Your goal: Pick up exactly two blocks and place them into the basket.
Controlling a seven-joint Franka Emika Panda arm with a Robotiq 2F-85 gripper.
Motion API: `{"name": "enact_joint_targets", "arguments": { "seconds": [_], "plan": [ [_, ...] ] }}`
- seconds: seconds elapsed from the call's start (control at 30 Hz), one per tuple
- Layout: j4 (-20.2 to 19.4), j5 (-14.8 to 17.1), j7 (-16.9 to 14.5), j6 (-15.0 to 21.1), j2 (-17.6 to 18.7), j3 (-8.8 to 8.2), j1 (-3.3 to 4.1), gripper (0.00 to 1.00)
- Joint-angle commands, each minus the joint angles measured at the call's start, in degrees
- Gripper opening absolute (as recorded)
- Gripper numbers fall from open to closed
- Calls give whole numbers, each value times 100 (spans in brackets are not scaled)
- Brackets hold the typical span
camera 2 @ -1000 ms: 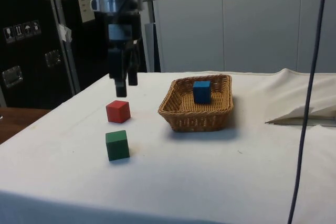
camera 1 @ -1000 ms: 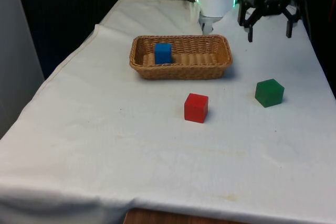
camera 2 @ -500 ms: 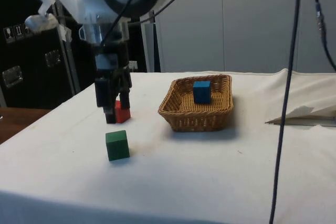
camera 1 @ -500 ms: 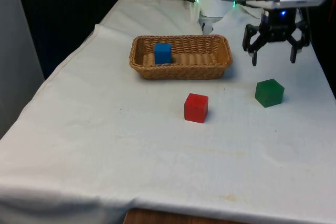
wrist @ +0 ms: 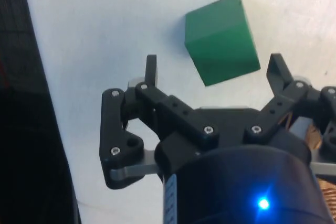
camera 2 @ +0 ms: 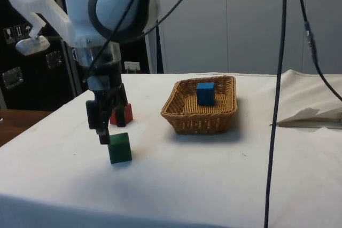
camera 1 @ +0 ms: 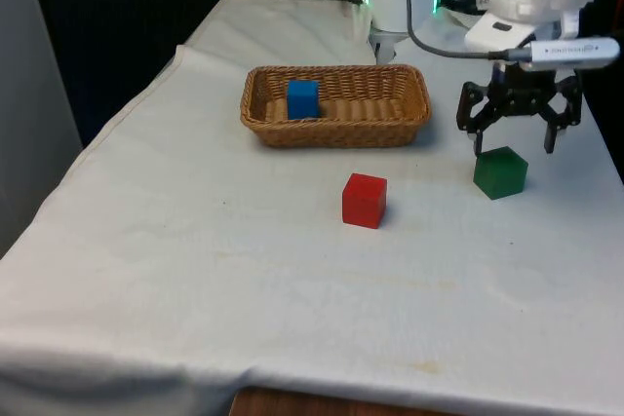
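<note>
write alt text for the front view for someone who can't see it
A black two-finger gripper hangs open just above a green wooden block on a white tablecloth. A red wooden block sits nearer the middle, and behind it a woven wicker basket holds a blue block.

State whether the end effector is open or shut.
Open: the end effector has its fingers spread wide, apart from the green block.

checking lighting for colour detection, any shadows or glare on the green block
Front view: green block evenly lit, no glare, faint shadow at its base. Side view: a soft shadow on the cloth beneath it. Wrist view: the top face is brighter than the side, no shadow from the fingers on it.
</note>
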Motion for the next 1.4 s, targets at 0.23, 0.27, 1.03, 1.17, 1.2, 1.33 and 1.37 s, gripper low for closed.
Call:
{"name": "enact_joint_targets", "arguments": {
  "seconds": [0.23, 0.27, 1.03, 1.17, 1.2, 1.33, 1.37],
  "plan": [
    [138, -40, 80, 17, 321, 11, 29, 100],
    [155, -52, 80, 11, 350, 11, 34, 100],
    [298, -109, 63, 11, 544, 11, 34, 13],
    [298, -103, 63, 11, 550, 11, 34, 13],
    [298, -103, 63, 11, 550, 11, 34, 13],
    [281, -109, 57, -6, 516, 6, 29, 13],
    [235, -109, 46, -34, 435, 0, 23, 13]
  ]
}}
